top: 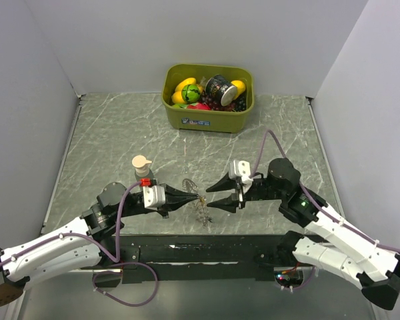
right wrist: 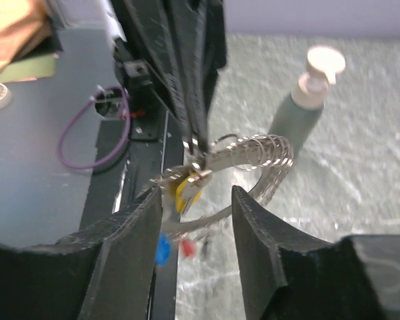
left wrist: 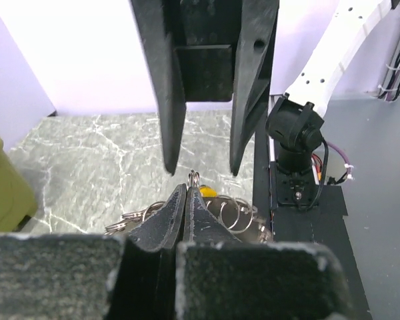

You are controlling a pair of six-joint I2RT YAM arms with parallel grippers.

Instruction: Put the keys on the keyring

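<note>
My left gripper point(top: 197, 197) is shut on the keyring point(right wrist: 267, 157), a silvery loop strung with several small rings, and holds it high above the table. The pinch shows in the left wrist view, where a small ring point(left wrist: 195, 177) sticks out of the shut left gripper point(left wrist: 189, 189). The yellow key point(right wrist: 187, 190) hangs at the pinch point. The blue key point(right wrist: 162, 250) and the red key point(right wrist: 186, 249) dangle lower, blurred. My right gripper point(right wrist: 197, 200) is open, its fingers either side of the hanging keys without touching them. It faces the left gripper tip to tip point(top: 208, 198).
An olive-green bin point(top: 208, 119) of toys and a can stands at the back. A pump bottle point(top: 142, 168) stands just behind the left gripper. The black base rail point(top: 200, 250) runs along the near edge under the keyring.
</note>
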